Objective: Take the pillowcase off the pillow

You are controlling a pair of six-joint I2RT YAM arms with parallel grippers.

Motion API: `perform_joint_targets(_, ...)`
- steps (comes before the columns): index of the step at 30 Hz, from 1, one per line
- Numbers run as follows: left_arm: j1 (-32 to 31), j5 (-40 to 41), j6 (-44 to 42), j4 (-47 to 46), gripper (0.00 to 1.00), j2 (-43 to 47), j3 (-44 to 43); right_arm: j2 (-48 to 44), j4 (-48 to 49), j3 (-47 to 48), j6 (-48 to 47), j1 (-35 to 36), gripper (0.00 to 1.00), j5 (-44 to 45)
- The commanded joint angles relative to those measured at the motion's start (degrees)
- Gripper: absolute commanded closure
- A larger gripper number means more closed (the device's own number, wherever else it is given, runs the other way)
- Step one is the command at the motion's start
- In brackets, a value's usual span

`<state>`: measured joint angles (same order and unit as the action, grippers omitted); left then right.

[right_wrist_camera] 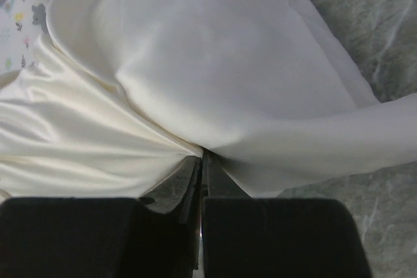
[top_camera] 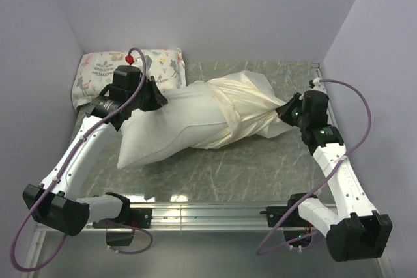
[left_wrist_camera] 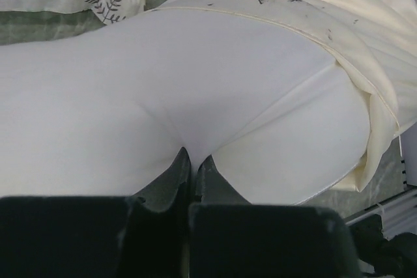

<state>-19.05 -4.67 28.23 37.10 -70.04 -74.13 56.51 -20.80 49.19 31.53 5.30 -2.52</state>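
The left gripper [left_wrist_camera: 193, 164] pinched tight on the bared white pillow [left_wrist_camera: 98, 109], apparently anchoring it, while the right gripper [right_wrist_camera: 202, 161] clamped the gathered pillowcase [right_wrist_camera: 85, 135] for pulling off.

Pale lilac walls [top_camera: 195, 4], seemingly marbled tabletop [top_camera: 247, 167]

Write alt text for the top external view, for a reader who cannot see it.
A white pillow lies across a marbled table, a cream pillowcase bunched over its right half. Jaws of the left arm pinch the bare pillow's left end; jaws of the right arm clamp the pillowcase's gathered right end. A floral printed pillow sits in the far left corner.
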Motion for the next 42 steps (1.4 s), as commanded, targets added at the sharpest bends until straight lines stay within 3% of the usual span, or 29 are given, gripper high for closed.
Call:
perform_joint_targets(1, 5.51, 10.91, -2.3, -2.3, 1.0, 4.04, -7.86, -0.44, -4.59, 6.43, -4.99, -8.02, 1.0, 12.28)
perform_joint_targets(12, 7.09, 15.3, -3.97, 1.48, 1.0, 4.21, -15.25, 2.55, -7.94, 16.11, -5.16, -17.42, 1.0, 7.01)
perform_joint_targets(18, 11.84, 6.53, -3.44, -0.18, 1.0, 4.91, -11.49, 2.55, -6.8, 14.28, -4.11, -18.31, 1.0, 2.71)
perform_joint_targets(20, 11.84, -0.11, -3.44, -2.72, 1.0, 5.62, -6.85, 0.8, -4.78, 12.26, -4.02, -16.56, 1.0, -0.55)
perform_joint_targets(24, 8.35, -9.21, -2.39, -6.68, 1.0, 6.31, 3.44, -3.76, -4.08, 6.47, -5.51, -9.18, 1.0, 3.74)
perform_joint_targets(25, 6.93, -9.39, -2.13, -7.74, 1.0, 6.84, 5.9, -4.91, -3.9, 5.4, -5.95, -6.56, 0.96, 4.1)
perform_joint_targets(27, 2.38, -8.35, -0.73, -10.45, 1.0, 8.85, 13.19, -8.25, -3.72, 4.07, -7.62, -5.57, 0.77, 2.88)
perform_joint_targets(28, 1.22, -8.17, 0.33, -11.6, 1.0, 9.56, 15.74, -9.74, -3.99, 4.25, -7.88, -3.48, 0.59, 2.7)
perform_joint_targets(31, -2.13, -8.87, 3.93, -15.13, 1.0, 11.68, 24.1, -10.63, -2.06, 6.35, -9.73, -0.13, 0.37, -0.72)
perform_joint_targets(34, -4.15, -8.87, 7.01, -17.32, 0.93, 13.96, 29.55, -6.18, -1.52, 10.74, -12.36, 7.77, 0.26, -1.43)
perform_joint_targets(38, -5.73, -6.5, 9.82, -17.59, 0.85, 17.13, 34.83, 5.25, -3.54, 20.82, -19.29, 22.36, 0.21, 4.96)
perform_joint_targets(40, -6.44, -5.27, 11.58, -17.24, 0.89, 17.92, 35.98, 13.48, -4.25, 24.1, -21.06, 27.47, 0.19, 7.45)
perform_joint_targets(42, -7.14, -3.77, 13.33, -17.06, 1.0, 18.01, 37.39, 18.61, -3.73, 27.88, -22.38, 30.02, 0.18, 6.05)
